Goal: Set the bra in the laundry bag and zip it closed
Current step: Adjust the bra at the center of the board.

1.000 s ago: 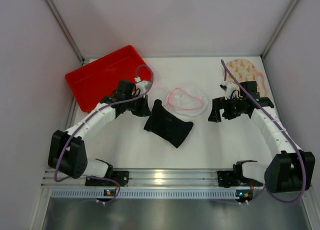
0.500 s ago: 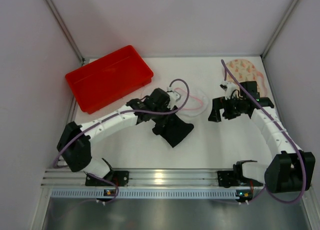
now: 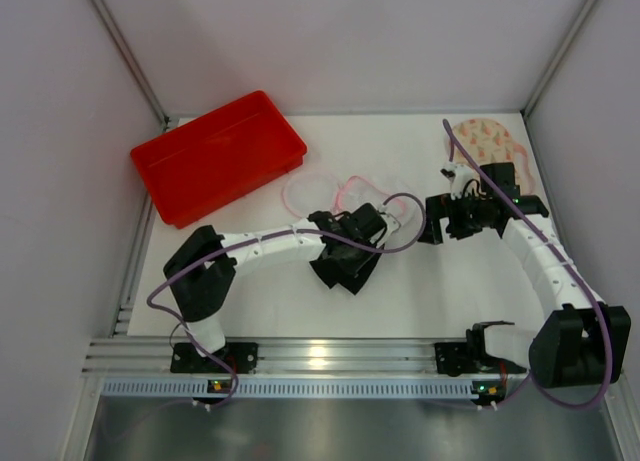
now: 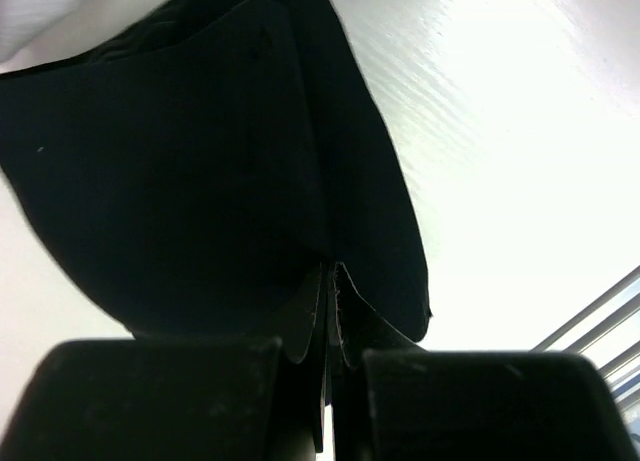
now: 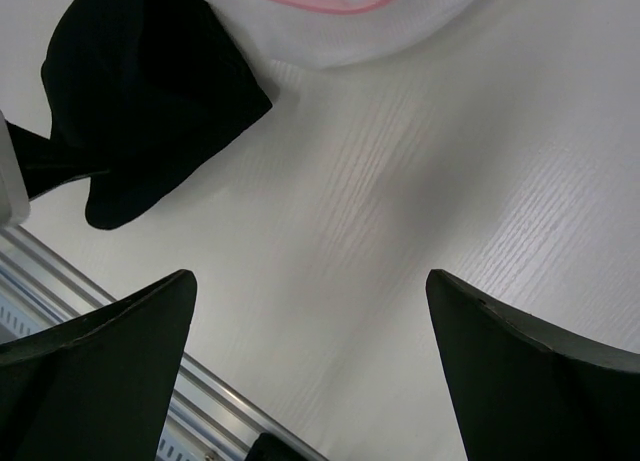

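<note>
The black bra (image 3: 345,271) lies bunched at the table's middle, just below the laundry bag. My left gripper (image 3: 350,253) is shut on a fold of it; in the left wrist view the jaws (image 4: 330,346) pinch the black fabric (image 4: 180,161), which fills most of the frame. The white mesh laundry bag (image 3: 345,194) with pink edging lies behind the left wrist, partly hidden by it. My right gripper (image 3: 435,228) is open and empty to the right of the bag. In the right wrist view the gripper (image 5: 310,281) hangs over bare table, with the bra (image 5: 140,101) and the bag's edge (image 5: 330,21) ahead.
A red tray (image 3: 220,151) stands at the back left. A peach patterned fabric piece (image 3: 482,139) lies at the back right behind the right arm. The metal rail (image 3: 320,356) runs along the near edge. Walls close in on both sides.
My left arm swung from beside the red tray to the middle and shut on the bra, which is now bunched up. The right arm has not moved.
</note>
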